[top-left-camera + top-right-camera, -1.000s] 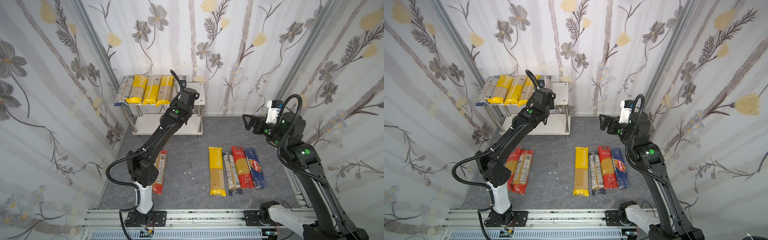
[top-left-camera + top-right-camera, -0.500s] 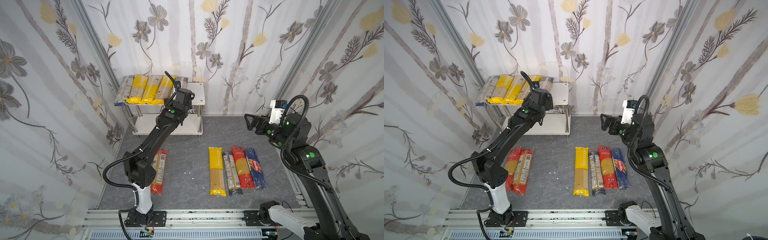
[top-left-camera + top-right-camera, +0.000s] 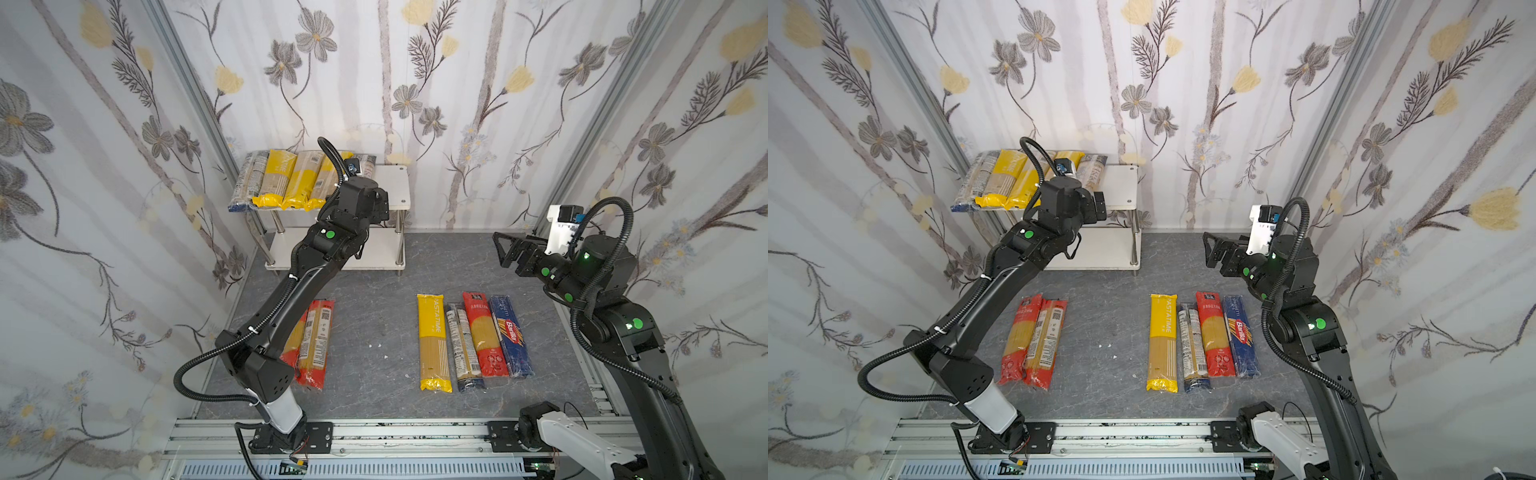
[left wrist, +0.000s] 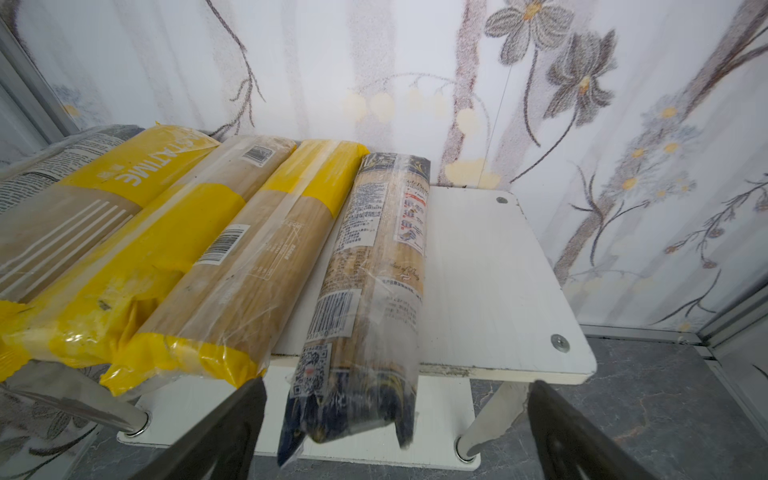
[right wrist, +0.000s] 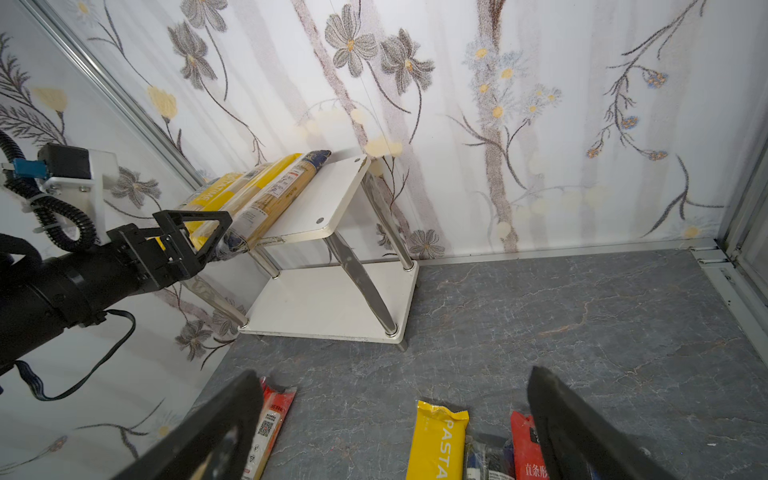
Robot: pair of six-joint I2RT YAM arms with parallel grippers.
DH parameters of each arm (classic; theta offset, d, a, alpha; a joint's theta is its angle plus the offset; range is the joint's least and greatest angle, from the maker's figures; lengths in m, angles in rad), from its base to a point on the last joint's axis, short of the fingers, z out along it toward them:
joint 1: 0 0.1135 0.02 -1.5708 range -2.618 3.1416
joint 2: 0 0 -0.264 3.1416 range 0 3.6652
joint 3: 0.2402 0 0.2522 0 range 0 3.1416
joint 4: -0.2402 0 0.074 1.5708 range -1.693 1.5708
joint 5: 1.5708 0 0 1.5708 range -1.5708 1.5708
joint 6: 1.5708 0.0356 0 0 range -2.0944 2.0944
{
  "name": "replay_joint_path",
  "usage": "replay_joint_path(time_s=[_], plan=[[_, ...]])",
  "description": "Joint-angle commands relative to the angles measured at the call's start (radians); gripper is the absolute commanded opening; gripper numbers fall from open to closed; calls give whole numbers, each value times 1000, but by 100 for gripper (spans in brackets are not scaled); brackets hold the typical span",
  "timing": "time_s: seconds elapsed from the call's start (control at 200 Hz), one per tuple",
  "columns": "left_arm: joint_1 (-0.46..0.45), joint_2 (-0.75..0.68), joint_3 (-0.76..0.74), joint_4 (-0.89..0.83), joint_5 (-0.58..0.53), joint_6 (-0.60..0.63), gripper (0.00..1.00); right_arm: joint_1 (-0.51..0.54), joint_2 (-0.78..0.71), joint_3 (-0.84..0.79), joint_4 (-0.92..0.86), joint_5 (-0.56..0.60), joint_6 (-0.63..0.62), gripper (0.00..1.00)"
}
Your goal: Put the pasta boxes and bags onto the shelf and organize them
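Hovering at shelf [image 4: 490,266] | left jaws wide, empty | dark-ended pack [image 4: 374,266] between them, lengthwise ahead, seemingly untouched | right jaws wide, empty, farther.

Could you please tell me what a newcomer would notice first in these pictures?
The eye goes first to the five spaghetti packs lined up on the top board of the shelf against the back wall, with the left gripper facing them, jaws open. Next come the four packs in a neat row on the right of the grey table and two red packs on its left.
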Motion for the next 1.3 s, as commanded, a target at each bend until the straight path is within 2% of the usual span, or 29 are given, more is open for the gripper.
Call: replay_joint_path(time_s=[0.0,0.16,0.365,0.485,0.659,0.804,0.934,1.059,1.294], plan=[[-9,-85,-41,6,4,-29,100,17,-18,-14,-13,38,13,100],[-27,-269,-232,7,35,-116,100,78,-55,-72,-41,113,26,100],[-89,-478,-595,11,20,-253,100,163,-108,-255,2,146,68,100],[-155,-571,-807,24,1,-340,100,212,-140,-377,48,163,103,100],[-273,-655,-1012,51,-34,-452,100,299,-155,-508,96,217,143,100],[-367,-685,-1116,64,-86,-521,100,383,-157,-626,154,258,207,100],[-415,-714,-1179,66,-107,-555,100,478,-140,-747,210,297,279,100],[-426,-759,-1218,66,-113,-576,100,596,-79,-812,247,339,349,100],[-424,-831,-1250,65,-121,-571,100,683,119,-818,304,361,416,100]])
